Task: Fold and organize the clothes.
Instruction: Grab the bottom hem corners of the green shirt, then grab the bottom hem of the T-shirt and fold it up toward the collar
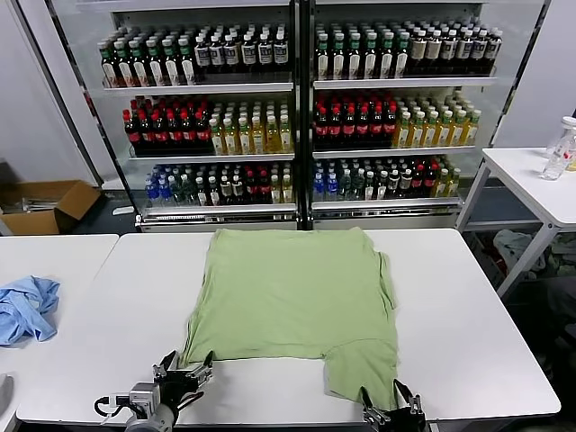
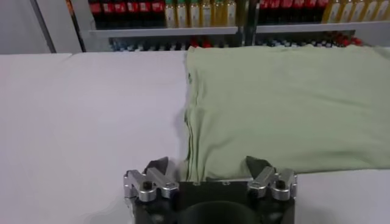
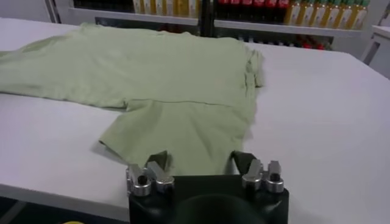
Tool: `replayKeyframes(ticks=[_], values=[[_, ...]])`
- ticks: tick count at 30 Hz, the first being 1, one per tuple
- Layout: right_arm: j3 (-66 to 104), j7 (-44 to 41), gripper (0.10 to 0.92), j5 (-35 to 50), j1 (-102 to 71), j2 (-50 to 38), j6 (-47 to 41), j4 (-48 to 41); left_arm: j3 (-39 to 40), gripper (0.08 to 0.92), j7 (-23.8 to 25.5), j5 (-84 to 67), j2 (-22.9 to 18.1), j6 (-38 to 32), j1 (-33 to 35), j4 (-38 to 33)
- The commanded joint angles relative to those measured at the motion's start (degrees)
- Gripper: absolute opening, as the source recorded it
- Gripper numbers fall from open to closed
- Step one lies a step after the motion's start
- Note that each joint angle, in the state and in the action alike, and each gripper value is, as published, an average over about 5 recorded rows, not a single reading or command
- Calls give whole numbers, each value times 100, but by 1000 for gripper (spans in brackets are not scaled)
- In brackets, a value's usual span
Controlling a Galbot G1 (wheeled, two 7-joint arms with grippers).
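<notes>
The light green shirt [image 1: 292, 292] lies flat on the white table [image 1: 468, 342], partly folded, with one sleeve [image 1: 364, 369] sticking out toward the front edge. No collar or printed graphic shows. My left gripper [image 1: 184, 371] is open, low at the front, its jaws astride the shirt's near left corner [image 2: 195, 173]. My right gripper [image 1: 393, 400] is open at the front edge, its jaws on either side of the sleeve's near hem [image 3: 195, 164]. Neither holds cloth.
A light blue garment [image 1: 25, 308] lies on the adjoining table at the left. A glass-door cooler [image 1: 297, 108] full of bottles stands behind. A cardboard box [image 1: 40, 205] sits on the floor at left, and a small white table [image 1: 531, 180] at right.
</notes>
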Motion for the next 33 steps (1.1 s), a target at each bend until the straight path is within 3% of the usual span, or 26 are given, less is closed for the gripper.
replayKeyframes(ticks=[1,11,15,19,22,33], values=[[-19,20,456,177,-45,20,-91,-62,32,674,-79,-197,14,170,-42,195],[121,-91,179,415,-21,-19,70,271,-59,379,85,-707,20,125,83,-114],[329,-127,111,424,6,-123,217,567,-118,266,138,-867,26,-16,203,-447],[633,-134,107,576,145,-248,281,870,-211,155,173,-955,55,-147,379,-813],[930,-121,107,867,396,-364,277,1004,-301,118,177,-1042,115,-205,459,-1018],[776,-47,107,1508,2222,-878,228,25,-500,104,160,-1589,563,-325,38,-821]])
